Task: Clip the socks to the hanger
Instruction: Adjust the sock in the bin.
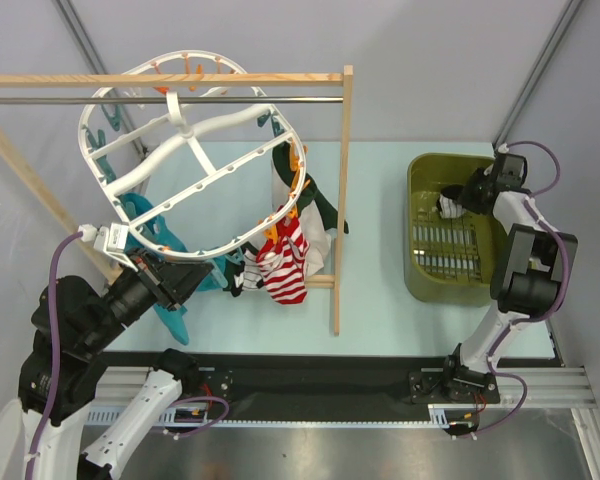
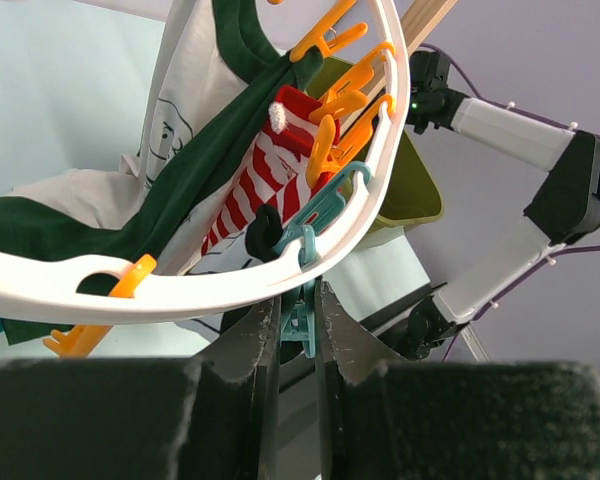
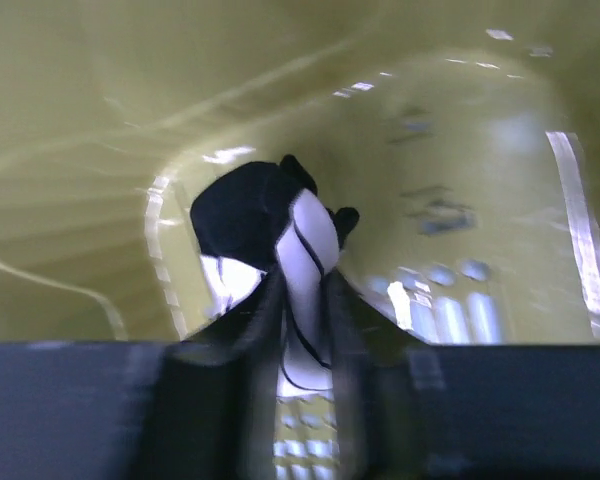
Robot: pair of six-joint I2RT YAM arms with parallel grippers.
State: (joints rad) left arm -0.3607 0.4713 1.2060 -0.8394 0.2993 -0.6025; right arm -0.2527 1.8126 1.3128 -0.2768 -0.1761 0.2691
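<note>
My left fingers (image 2: 250,350) clamp a teal clip (image 2: 302,318) under the white hanger (image 2: 220,290); a red-striped sock (image 2: 265,180) and green garment (image 2: 180,170) hang just beyond. My right fingers (image 3: 245,330) straddle a black-toed sock (image 3: 310,240) in the olive basket (image 3: 100,150), grip unclear

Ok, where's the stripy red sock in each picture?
Top external: the red-and-white sock hangs centre, under the white hanger.
Left wrist: the sock sits upper middle, inside the hanger's curved rim.
Right wrist: not in it; just the olive basket and a black-toed sock.
Shared landmark: the olive basket, right in the top view, behind the rim in the left wrist view.
</note>
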